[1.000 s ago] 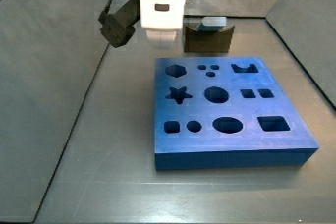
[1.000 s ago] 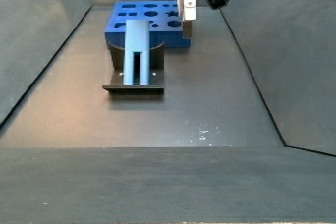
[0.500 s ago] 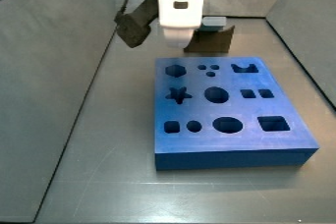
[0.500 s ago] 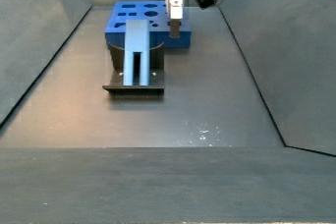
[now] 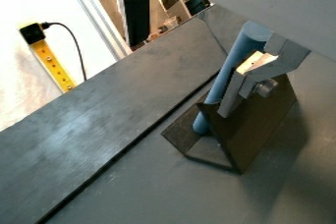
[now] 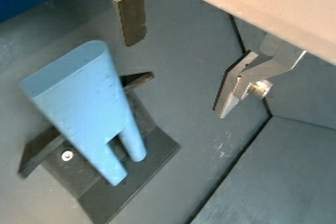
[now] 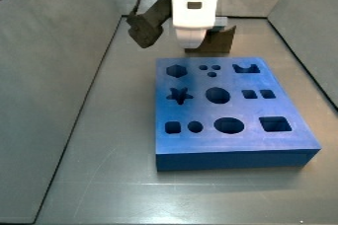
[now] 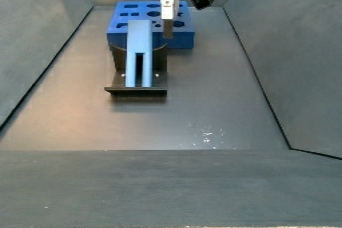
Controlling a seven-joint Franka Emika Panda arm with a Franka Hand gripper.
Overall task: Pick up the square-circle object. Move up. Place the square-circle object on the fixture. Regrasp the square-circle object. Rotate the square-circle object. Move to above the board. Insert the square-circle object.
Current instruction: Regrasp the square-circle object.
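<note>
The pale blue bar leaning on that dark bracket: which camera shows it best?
A wrist view: the square-circle object fills the frame, forked end down on the fixture, the open gripper clear of it. A side view shows it whole but small; in another side view it is hidden.

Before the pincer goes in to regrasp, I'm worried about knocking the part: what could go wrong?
The open, empty pincer hangs beside the square-circle object, not around it. The object leans tilted on the fixture, so a finger could clip and topple it. A skewed grip on the tilted bar might also spoil insertion into the board.
</note>
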